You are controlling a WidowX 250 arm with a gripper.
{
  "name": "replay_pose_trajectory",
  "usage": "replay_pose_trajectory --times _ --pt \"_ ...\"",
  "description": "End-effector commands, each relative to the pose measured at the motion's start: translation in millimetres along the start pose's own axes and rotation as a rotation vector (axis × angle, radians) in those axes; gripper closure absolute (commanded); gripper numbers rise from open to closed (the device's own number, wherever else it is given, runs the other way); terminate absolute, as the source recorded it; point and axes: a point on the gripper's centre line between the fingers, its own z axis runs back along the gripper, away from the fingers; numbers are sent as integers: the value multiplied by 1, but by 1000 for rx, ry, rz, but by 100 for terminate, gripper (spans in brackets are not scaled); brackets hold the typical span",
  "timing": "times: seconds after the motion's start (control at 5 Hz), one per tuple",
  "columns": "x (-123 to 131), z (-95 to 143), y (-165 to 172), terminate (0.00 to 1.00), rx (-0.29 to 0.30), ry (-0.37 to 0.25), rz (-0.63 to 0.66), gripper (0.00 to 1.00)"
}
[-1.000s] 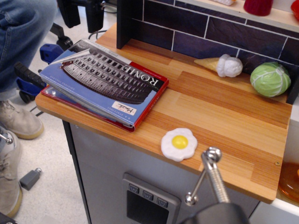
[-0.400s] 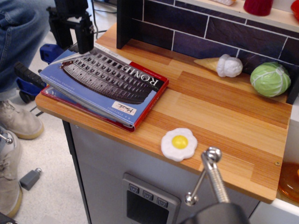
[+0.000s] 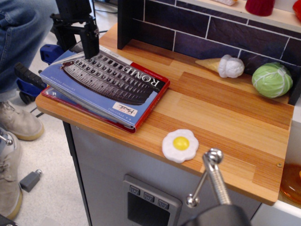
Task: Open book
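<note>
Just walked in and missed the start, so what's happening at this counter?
A robot arm is working on the book, which lies closed on the left end of the wooden counter. The gripper is at the book's far corner, its jaws spread, one finger touching or just above the cover. Nothing is lifted yet.

The black gripper (image 3: 76, 41) hangs at the upper left, pointing straight down, its two fingers (image 3: 90, 43) apart, with one fingertip lowest on the right side

Wood counter (image 3: 225, 108) on grey cabinet (image 3: 113, 165) — dark tile backsplash (image 3: 225, 33) w/ pale grout, light floor (image 3: 51, 188).
</note>
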Motion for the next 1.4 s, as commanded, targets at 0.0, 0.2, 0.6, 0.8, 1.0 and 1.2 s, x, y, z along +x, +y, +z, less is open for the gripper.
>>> replay_pose_trajectory --times 0.0,0.2,0.6,0.8,1.0,1.2 --pt "11 41 -23 0 23 -73 4 0" --pt "9 35 -29 0 43 -81 3 0" --pt "15 84 -70 0 -137 -105 59 0" --pt "19 100 -91 0 -226 -94 81 0" --pt "19 110 -115 0 -349 -70 99 0" --pt "12 121 -141 0 -465 -72 95 0"
